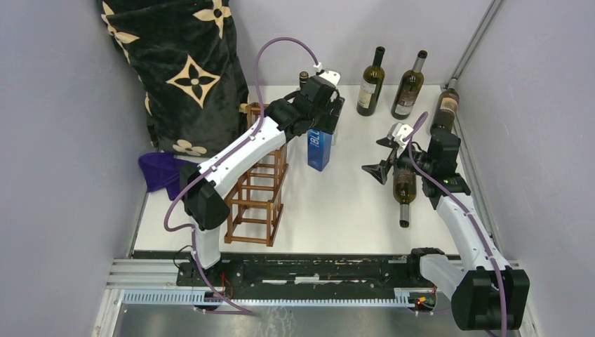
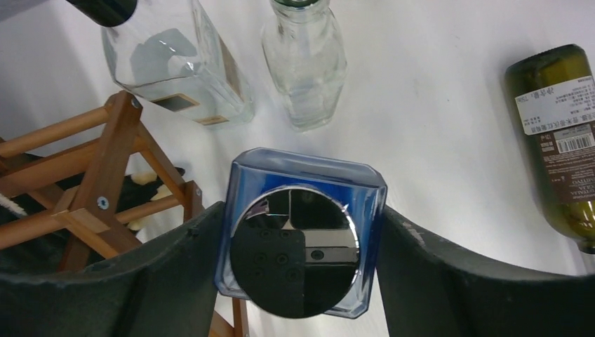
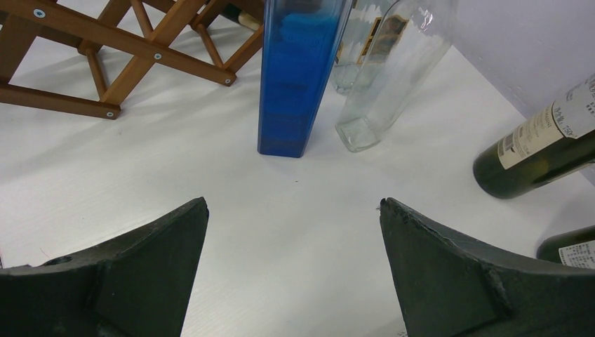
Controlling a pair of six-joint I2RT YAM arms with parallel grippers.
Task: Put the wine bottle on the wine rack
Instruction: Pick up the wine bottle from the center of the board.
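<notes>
Your left gripper [image 2: 300, 242] clamps its jaws on the blue bottle [image 2: 309, 167] just right of the wine rack [image 2: 116, 156]. The top and left wrist views show the wine bottle [image 1: 404, 193] lying farther right, beside your right gripper [image 3: 293, 203], jaws wide.

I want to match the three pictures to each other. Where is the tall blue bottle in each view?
Top external: the blue bottle stands upright near the table's middle.
Left wrist: the blue bottle is at lower centre, seen from above, between the jaws.
Right wrist: the blue bottle is at top centre, beyond the open jaws.
Shared landmark: the wine rack, left of the bottle in every view.
</notes>
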